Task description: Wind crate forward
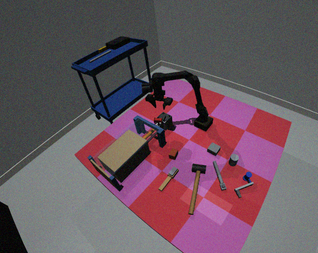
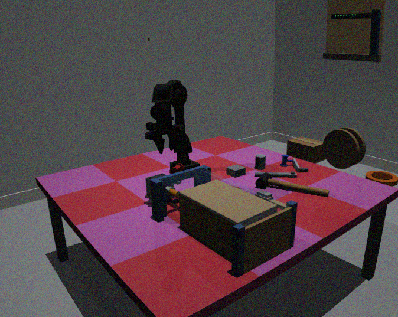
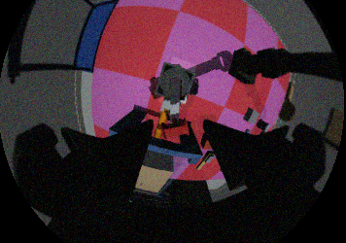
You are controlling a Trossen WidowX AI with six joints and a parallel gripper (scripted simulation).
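Observation:
The tan-topped crate sits flat in the cubby, with a gap between its front and the blue steel frame. An orange piece shows in that gap. The dark winch stands beyond the frame. A red grip shows at the winch top, on the frame side; its seating in the hole cannot be made out. My gripper is open and empty above the winch.
A blue-knobbed crank, wrench, mallet, brush, orange block, grey block and grey cylinder lie or stand on the bench. A blue cart stands beyond the bench edge.

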